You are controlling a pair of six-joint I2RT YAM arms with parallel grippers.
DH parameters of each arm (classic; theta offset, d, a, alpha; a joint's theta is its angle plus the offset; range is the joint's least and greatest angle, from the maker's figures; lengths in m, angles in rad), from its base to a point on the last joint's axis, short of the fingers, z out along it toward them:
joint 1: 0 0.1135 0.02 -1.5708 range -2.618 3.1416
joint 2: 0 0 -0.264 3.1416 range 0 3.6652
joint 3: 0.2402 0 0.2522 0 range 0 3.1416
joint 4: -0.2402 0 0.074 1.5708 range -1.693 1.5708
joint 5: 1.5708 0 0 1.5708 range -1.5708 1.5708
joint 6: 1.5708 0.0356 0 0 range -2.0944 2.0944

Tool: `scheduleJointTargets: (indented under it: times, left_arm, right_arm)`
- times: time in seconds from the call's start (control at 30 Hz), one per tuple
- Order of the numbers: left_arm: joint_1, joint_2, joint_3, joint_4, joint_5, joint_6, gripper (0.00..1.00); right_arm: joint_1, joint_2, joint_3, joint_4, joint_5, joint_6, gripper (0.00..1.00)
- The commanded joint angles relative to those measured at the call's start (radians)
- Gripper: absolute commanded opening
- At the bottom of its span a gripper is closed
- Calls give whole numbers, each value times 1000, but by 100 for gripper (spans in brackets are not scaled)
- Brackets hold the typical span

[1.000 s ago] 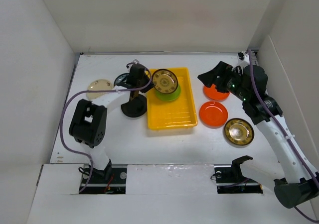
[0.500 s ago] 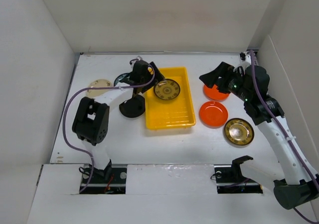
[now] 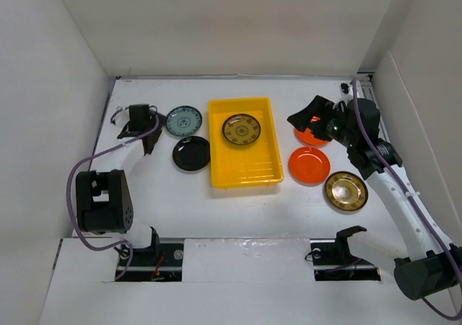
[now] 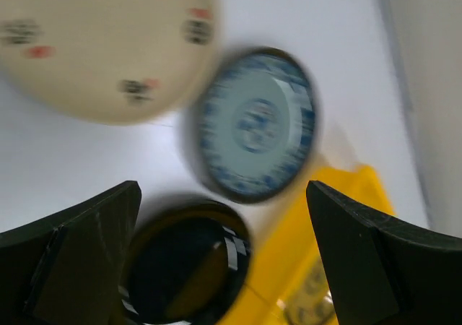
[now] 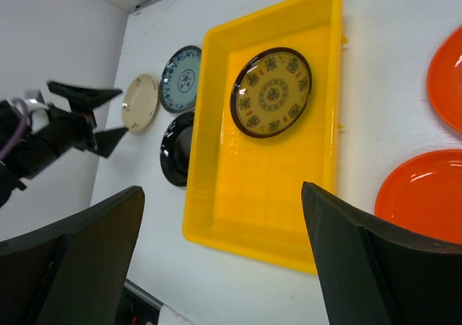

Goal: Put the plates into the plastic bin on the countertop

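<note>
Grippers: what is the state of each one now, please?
Left gripper: open, holding nothing.
Right gripper: open, holding nothing.

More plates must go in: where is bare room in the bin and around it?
The bin's near half is bare, in front of the gold plate. The countertop is free on the bin's near side. Crowded: teal plate and black plate to its left, orange plates to its right.
</note>
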Motion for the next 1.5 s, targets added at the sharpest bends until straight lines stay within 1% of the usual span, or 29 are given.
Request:
scheduleJointTargets:
  times: [0.0, 0.03, 0.17, 0.23, 0.37, 0.4, 0.5, 0.57, 0.67, 0.7, 0.77, 0.83, 0.87, 0.93, 0.97, 1.0, 1.03, 1.07, 1.17, 1.2, 1.27, 1.3, 1.33, 1.37, 1.4, 1.43, 1.47]
  left_arm:
    - [107, -1, -127, -5, 0, -61, 100]
    - [149, -1, -142, 9, 0, -61, 100]
    - [218, -1, -203, 72, 26, -71, 100]
    - [227, 12, -203, 72, 17, -84, 100]
    - [249, 97, -174, 63, -29, -84, 100]
    - [258, 114, -174, 63, -29, -93, 98]
    - [267, 174, -152, 63, -29, -93, 89]
    - [279, 186, -143, 63, -4, -102, 83]
    - [289, 200, -134, 63, -4, -114, 71]
    - [289, 212, -125, 63, 6, -114, 63]
    - [289, 226, -107, 35, 6, -114, 54]
    - [289, 238, -88, 26, 6, -114, 49]
    - [289, 251, -73, 12, 6, -114, 41]
    - [289, 265, -42, -14, 15, -114, 36]
    - [289, 274, -33, -26, 15, -114, 29]
    - [289, 284, -33, -40, 15, -114, 13]
    - [289, 285, -22, -40, 25, -114, 6]
    - [289, 285, -22, -49, 25, -114, 0]
    - [298, 266, -8, -86, 37, -123, 0]
    - [298, 222, -8, -122, 37, -123, 0]
    - [284, 148, 4, -149, -20, -134, 0]
    - [275, 61, 16, -163, -43, -148, 0]
    - [251, 15, 16, -173, -69, -148, 0]
    - [235, -28, 41, -173, -114, -148, 0]
    - [218, -66, 50, -183, -127, -131, 0]
    - [183, -130, 59, -158, -127, -110, 0]
    - [162, -152, 70, -138, -115, -82, 0]
  right_arm:
    - [-23, -5, -18, 77, -22, -7, 96]
    - [-23, -15, -19, 86, -22, -7, 96]
    - [-23, -15, -28, 86, -31, -7, 96]
    - [-23, -6, -28, 86, -42, -7, 96]
    - [-23, -5, -28, 86, -42, -7, 96]
    - [-23, -5, -28, 86, -42, -7, 96]
    - [-32, -5, -28, 86, -42, 3, 96]
    - [-32, -5, -28, 86, -42, 3, 96]
    - [-42, -5, -28, 86, -42, 3, 96]
    - [-42, -5, -28, 86, -42, 3, 96]
    - [-42, -5, -28, 86, -42, 12, 96]
    - [-42, -16, -28, 86, -51, 12, 96]
    - [-42, -16, -28, 86, -51, 12, 96]
    - [-42, -16, -28, 86, -62, 12, 96]
    - [-42, -16, -28, 86, -62, 12, 96]
    - [-42, -16, -17, 86, -62, 12, 96]
    - [-42, -16, -17, 86, -62, 12, 96]
    - [-42, -16, -17, 77, -62, 12, 96]
    - [-51, -16, -8, 68, -53, 12, 96]
    - [-51, -16, -8, 68, -39, 12, 96]
    - [-60, -16, -22, 68, -30, 12, 96]
    - [-71, -16, -40, 81, -30, 12, 96]
    - [-71, -7, -40, 97, -30, 23, 96]
    - [-71, 5, -57, 97, -30, 23, 96]
    - [-83, 5, -71, 107, -19, 32, 96]
    - [-97, 17, -71, 107, -4, 32, 96]
    - [-109, 28, -81, 107, 13, 41, 96]
